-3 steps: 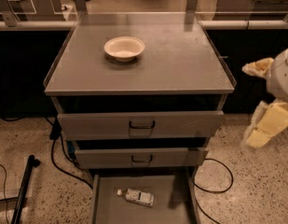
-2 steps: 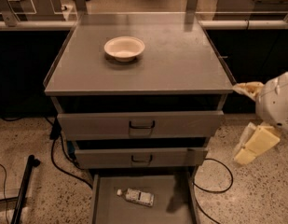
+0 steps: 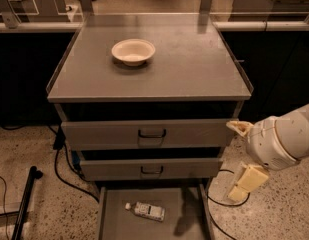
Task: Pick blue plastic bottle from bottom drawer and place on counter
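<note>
The blue plastic bottle lies on its side on the floor of the open bottom drawer, white cap pointing left. The counter is the flat grey cabinet top. My gripper hangs to the right of the cabinet, level with the two upper drawers. Its cream fingers are spread apart with nothing between them. It is above and to the right of the bottle, not touching it.
A cream round bowl sits on the counter towards the back left. Two upper drawers with black handles are closed above the bottom drawer. Black cables lie on the floor at left, and a dark pole leans at lower left.
My gripper has moved down and to the left, closer to the cabinet's right side. The bottle, bowl and drawers have not moved.
</note>
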You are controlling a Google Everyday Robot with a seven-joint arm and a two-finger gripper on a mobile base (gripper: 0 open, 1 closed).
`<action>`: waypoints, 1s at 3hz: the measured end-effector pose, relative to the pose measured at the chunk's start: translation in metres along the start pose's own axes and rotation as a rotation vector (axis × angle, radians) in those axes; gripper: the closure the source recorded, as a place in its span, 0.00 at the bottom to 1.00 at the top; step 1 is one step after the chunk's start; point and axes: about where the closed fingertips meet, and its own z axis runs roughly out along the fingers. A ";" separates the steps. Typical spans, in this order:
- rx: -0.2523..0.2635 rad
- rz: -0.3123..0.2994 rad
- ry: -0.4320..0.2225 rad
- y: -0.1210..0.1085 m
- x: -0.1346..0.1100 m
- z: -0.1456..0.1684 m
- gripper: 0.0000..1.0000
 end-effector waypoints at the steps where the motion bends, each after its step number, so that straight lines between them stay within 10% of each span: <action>1: 0.000 0.000 0.000 0.000 0.000 0.000 0.00; 3: -0.013 -0.099 -0.068 0.016 -0.026 -0.002 0.00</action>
